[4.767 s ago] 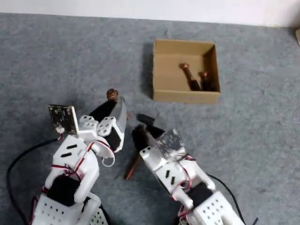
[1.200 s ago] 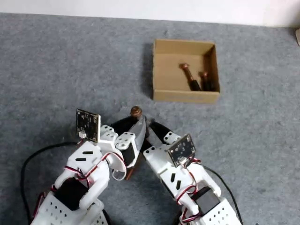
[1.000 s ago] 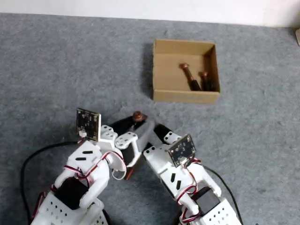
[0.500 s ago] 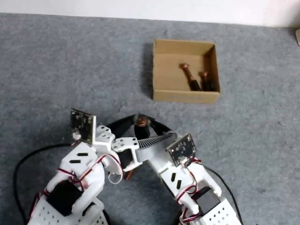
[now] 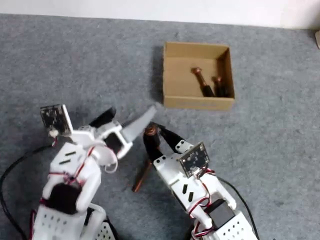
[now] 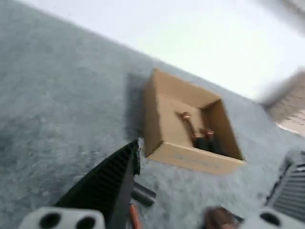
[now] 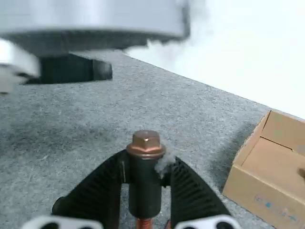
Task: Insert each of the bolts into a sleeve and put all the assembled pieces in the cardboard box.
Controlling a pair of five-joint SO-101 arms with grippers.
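Observation:
My right gripper [image 5: 155, 137] is shut on a black sleeve [image 7: 144, 188] held upright. A copper bolt [image 7: 145, 141] sits in the sleeve, its hex head [image 5: 150, 131] on top. My left gripper [image 5: 132, 111] is open and empty, just left of the bolt head, with its grey finger [image 6: 109, 181] pointing toward the cardboard box [image 5: 197, 102]. The box [image 6: 157, 95] stands beyond both grippers and holds two assembled pieces [image 5: 207, 82] against its right wall. The box corner [image 7: 267, 167] lies ahead of the held sleeve.
A thin copper rod [image 5: 141, 176] lies on the grey carpet under the right arm's wrist, between the two arms. Open carpet spreads left of the box and around it. A white wall edge runs along the back.
The left gripper brought the bolt onto the sleeve held by the right gripper, then opened, let go and swung back to the left. The right arm has risen a little.

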